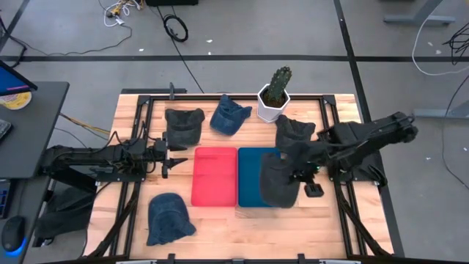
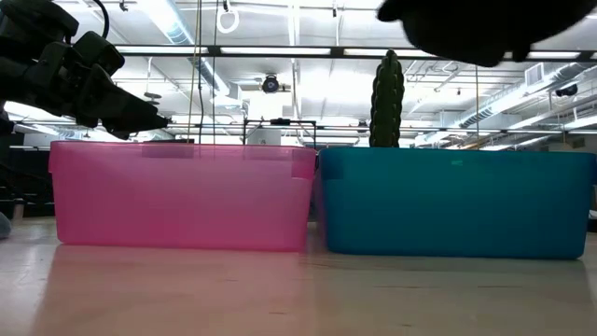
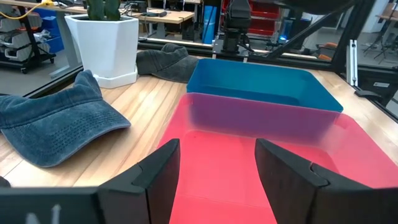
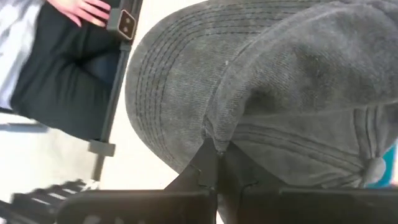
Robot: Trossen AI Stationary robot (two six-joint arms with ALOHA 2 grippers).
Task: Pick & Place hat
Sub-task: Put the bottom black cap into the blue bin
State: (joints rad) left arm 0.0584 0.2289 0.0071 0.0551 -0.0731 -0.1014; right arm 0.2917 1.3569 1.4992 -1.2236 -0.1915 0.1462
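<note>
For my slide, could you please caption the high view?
Right gripper holds dark hat above blue bin.

Four cameras, one worktop (image 1: 220, 220)

From overhead we look straight down on both arms; from worktop height, level and close against the red bin (image 2: 182, 194) and blue bin (image 2: 452, 201). Our left wrist view shares those bins; our right wrist view sits tight against a cap (image 4: 280, 93).

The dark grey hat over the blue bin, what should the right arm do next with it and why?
Probably lower it a little, then open. The right gripper is shut on the dark grey hat, which hangs above the blue bin, well over its rim in the low view. The left gripper waits open beside the red bin.
</note>
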